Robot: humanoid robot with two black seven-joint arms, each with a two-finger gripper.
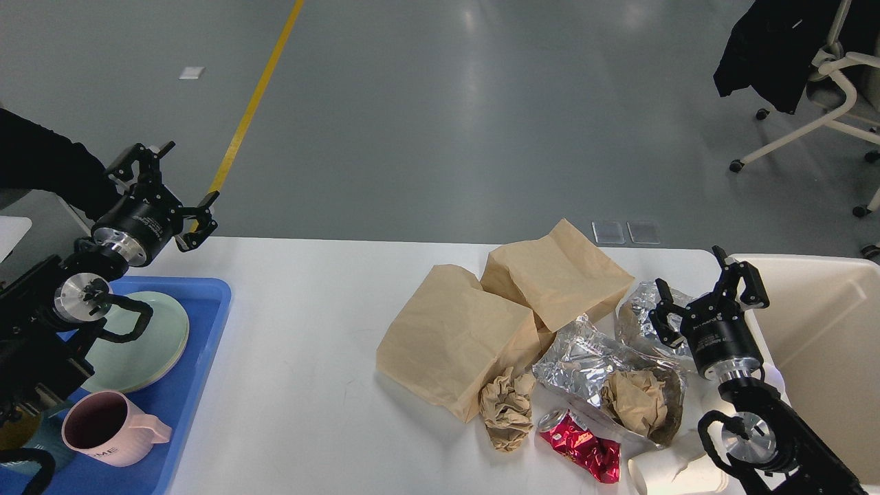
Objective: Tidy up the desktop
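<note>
Bench (309, 357) spans the middle of the view, trash heaped on its right half, tray (199, 385) at its left end, bin (825, 330) off its right end.

Left gripper (165, 189) is spread wide and empty, above the bench's far-left corner beyond the tray. Right gripper (708, 292) is also spread and empty, hovering beside the smaller foil wad (636, 313) and next to the bin wall.

Step in hand, my read: left arm is moving, right arm stands still. To bin trash well with the right arm: drop onto the foil wad, pinch the bulk of it rather than a loose flap (foil tears and slips), lift clear, then swing over the bin rim before letting go. Keep the elbow off the paper cup (677, 471), which lies near the bench's front edge and could roll off.

Counts:
- paper bags: 2 (454, 344) and (557, 275), overlapping
- foil pieces: 2, the wad and a larger sheet (577, 361)
- crumpled paper balls: 2 (507, 409) and (636, 402) (second sits on the sheet)
- red can (581, 447): 1, crushed
- paper cup: 1
- plate (141, 344): 1 seen, maybe stacked, cannot tell
- mugs: 2, pink (103, 430) and a teal one (31, 447), mostly hidden
</note>
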